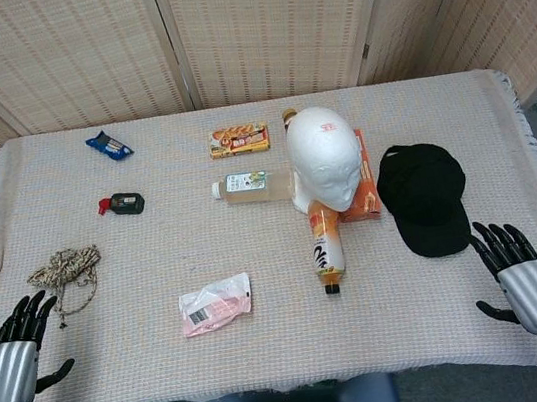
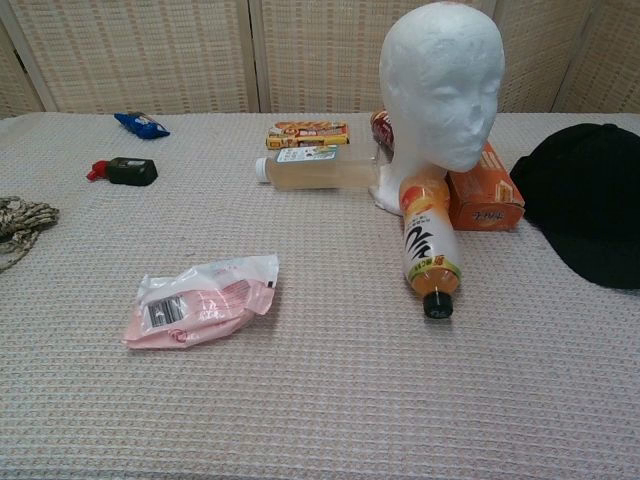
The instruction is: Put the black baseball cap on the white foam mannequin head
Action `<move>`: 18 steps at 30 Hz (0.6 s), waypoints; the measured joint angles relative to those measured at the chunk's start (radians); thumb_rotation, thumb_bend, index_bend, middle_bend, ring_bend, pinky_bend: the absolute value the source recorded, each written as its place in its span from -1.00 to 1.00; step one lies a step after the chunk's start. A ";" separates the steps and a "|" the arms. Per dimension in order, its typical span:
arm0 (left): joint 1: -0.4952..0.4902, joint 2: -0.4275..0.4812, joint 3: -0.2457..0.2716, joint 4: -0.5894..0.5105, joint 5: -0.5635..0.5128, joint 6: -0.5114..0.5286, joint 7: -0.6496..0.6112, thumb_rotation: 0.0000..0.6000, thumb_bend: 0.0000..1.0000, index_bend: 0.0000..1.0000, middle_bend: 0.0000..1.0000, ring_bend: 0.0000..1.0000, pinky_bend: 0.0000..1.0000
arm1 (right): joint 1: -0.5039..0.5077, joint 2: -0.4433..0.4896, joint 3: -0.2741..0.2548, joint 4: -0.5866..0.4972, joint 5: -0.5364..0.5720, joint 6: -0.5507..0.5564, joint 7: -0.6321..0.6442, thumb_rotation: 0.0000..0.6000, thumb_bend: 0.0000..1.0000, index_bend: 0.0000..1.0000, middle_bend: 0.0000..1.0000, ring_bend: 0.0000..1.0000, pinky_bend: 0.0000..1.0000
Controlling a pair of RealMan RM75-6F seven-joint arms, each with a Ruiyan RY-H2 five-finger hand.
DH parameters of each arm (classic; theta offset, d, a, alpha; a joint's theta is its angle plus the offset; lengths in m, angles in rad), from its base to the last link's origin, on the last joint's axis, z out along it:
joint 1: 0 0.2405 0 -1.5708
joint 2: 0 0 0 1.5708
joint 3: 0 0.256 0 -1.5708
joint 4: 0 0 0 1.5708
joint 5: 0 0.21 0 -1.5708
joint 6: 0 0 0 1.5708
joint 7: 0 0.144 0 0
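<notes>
The black baseball cap (image 1: 424, 196) lies flat on the table right of centre, its brim toward the front; the chest view shows the cap (image 2: 585, 200) at the right edge. The white foam mannequin head (image 1: 325, 157) stands upright just left of it, bare, facing the front (image 2: 442, 90). My right hand (image 1: 517, 275) hovers over the table's front right corner, fingers spread, empty, a short way in front of the cap. My left hand (image 1: 12, 345) hovers over the front left corner, fingers apart, holding nothing. Neither hand shows in the chest view.
An orange juice bottle (image 1: 325, 243) lies in front of the mannequin, an orange box (image 1: 360, 192) beside it, a clear bottle (image 1: 251, 185) to its left. A pink packet (image 1: 216, 305), rope coil (image 1: 66, 269), black-red item (image 1: 122, 204), blue packet (image 1: 109, 145) and snack box (image 1: 238, 141) lie around.
</notes>
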 measured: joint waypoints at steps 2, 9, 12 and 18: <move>-0.001 -0.003 -0.001 0.000 0.002 0.000 -0.003 1.00 -0.86 -0.74 -0.83 -0.93 -0.52 | 0.000 0.001 0.001 -0.002 0.005 -0.001 -0.002 1.00 -1.00 -1.00 -1.00 -1.00 -1.00; -0.010 -0.012 -0.003 0.001 0.006 -0.010 -0.032 1.00 -0.86 -0.74 -0.87 -0.93 -0.51 | 0.003 -0.042 0.029 0.066 0.003 0.036 0.007 1.00 -1.00 -0.96 0.23 0.25 0.60; -0.014 -0.016 -0.002 0.005 0.016 -0.009 -0.045 1.00 -0.86 -0.74 -0.89 -0.93 -0.51 | 0.013 -0.066 0.043 0.140 0.006 0.037 0.008 1.00 -1.00 -0.72 0.88 0.91 1.00; -0.016 -0.016 -0.003 0.005 0.016 -0.008 -0.070 1.00 -0.86 -0.67 -0.89 -0.93 -0.50 | 0.035 -0.149 0.058 0.307 0.034 0.004 0.060 1.00 -1.00 -0.10 1.00 1.00 1.00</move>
